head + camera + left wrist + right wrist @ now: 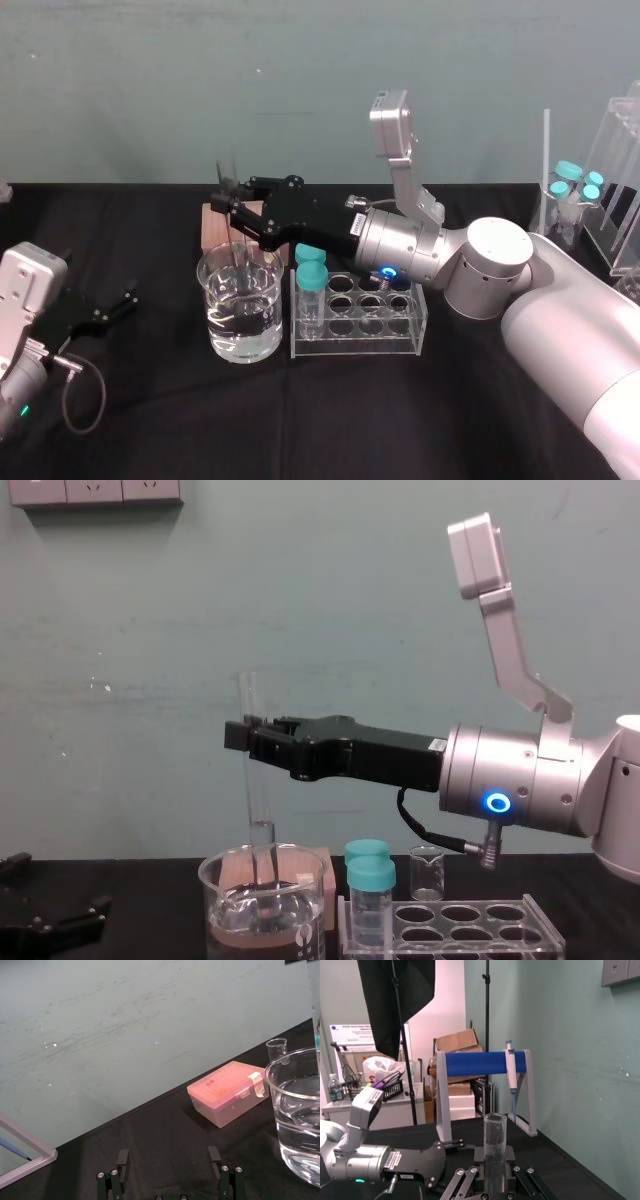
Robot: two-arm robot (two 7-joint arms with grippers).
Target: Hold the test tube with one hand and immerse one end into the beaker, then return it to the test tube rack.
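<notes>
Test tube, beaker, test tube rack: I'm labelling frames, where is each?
test tube [258, 800], chest view, on its lower glass shaft.
beaker [240, 320], head view, on its front wall.
test tube rack [360, 346], head view, on its front wall.

Pink lidded box [227, 1091] beside a tiny beaker [276, 1050] on black cloth [165, 1135], two teal-capped vials [370, 900] upright nearby

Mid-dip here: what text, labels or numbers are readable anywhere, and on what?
No text reads clearly.
White sign in the room behind: print too small to read.
White sticker on the right arm, whose right claw grips the test tube in the beaker: blurred.
Another sticker on the parked left arm, left claw open: too small to read.
</notes>
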